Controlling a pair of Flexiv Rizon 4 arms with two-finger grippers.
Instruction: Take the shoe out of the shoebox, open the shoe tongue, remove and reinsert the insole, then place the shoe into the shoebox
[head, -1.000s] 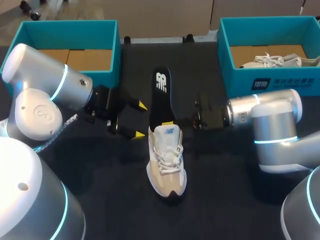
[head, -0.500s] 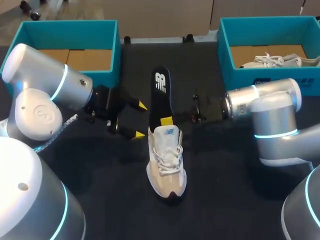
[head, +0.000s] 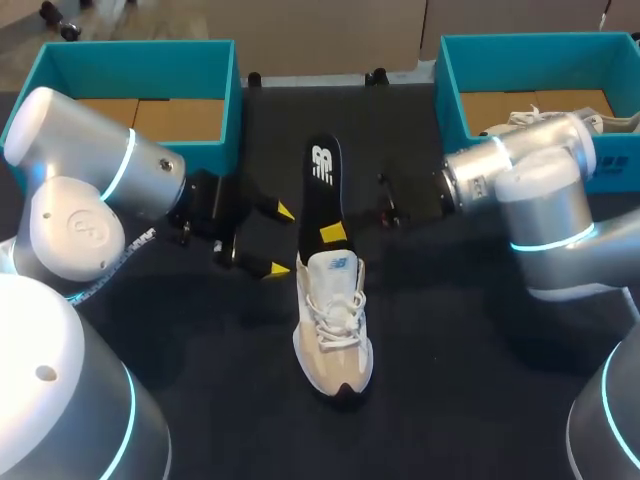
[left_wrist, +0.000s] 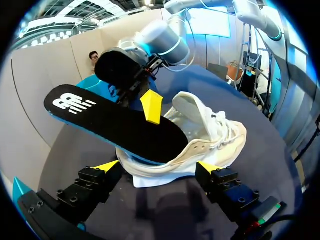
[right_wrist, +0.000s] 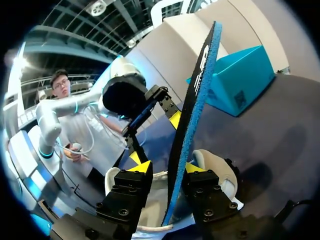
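Note:
A white sneaker (head: 335, 320) lies in the middle of the black table, toe toward me. Its black insole (head: 322, 185) sticks out of the shoe's opening, rising away from me. My right gripper (head: 335, 235) comes in from the right and is part open around the insole just beyond the shoe's heel. In the right wrist view the insole (right_wrist: 192, 100) runs edge-on between the two fingers (right_wrist: 141, 166). My left gripper (head: 280, 240) stands open just left of the shoe's heel, holding nothing. From the left wrist view the shoe (left_wrist: 210, 135) and insole (left_wrist: 115, 122) lie just ahead of its open fingers.
A teal shoebox (head: 540, 165) at the back right holds a second white shoe (head: 545, 122). Another teal box (head: 140, 60) stands at the back left with a brown bottom. My right arm's elbow (head: 545, 200) hangs in front of the right box.
My right arm has swung back toward the right shoebox, and its gripper has shifted slightly farther along the insole. The insole, shoe and left arm have stayed put.

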